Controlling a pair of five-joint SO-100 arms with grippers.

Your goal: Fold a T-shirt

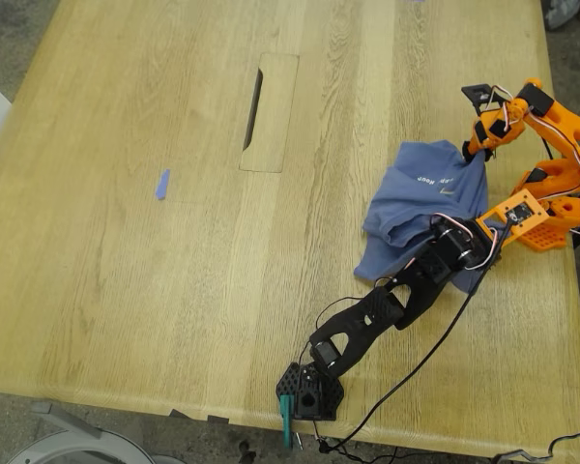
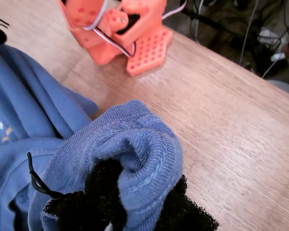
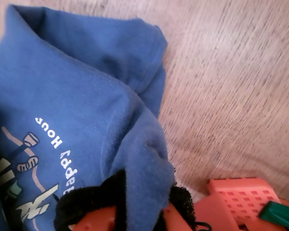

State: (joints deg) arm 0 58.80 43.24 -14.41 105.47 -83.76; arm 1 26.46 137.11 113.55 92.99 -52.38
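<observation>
The slate-blue T-shirt [image 1: 416, 205] lies crumpled at the exterior view's right side of the wooden table [image 1: 126, 290], its white lettering facing up. My first gripper [image 1: 461, 249], on the black arm, is shut on a ribbed hem of the T-shirt [image 2: 135, 144]; in its wrist view my first gripper [image 2: 130, 204] shows black foam pads [image 2: 103, 192] wrapped by the cloth. My second gripper [image 1: 479, 155], on the orange arm, is shut on the far edge of the T-shirt [image 3: 62, 96], lifting it slightly. Blue cloth fills my second gripper [image 3: 135, 204] beside the yellow-green print [image 3: 29, 168].
A small blue tape scrap [image 1: 162, 184] lies toward the exterior view's left. A rectangular cutout with a slot [image 1: 269, 111] sits mid-table. The orange arm's base [image 1: 546, 217] stands by the exterior view's right edge, the black arm's base [image 1: 309, 391] at the near edge, cables trailing off it.
</observation>
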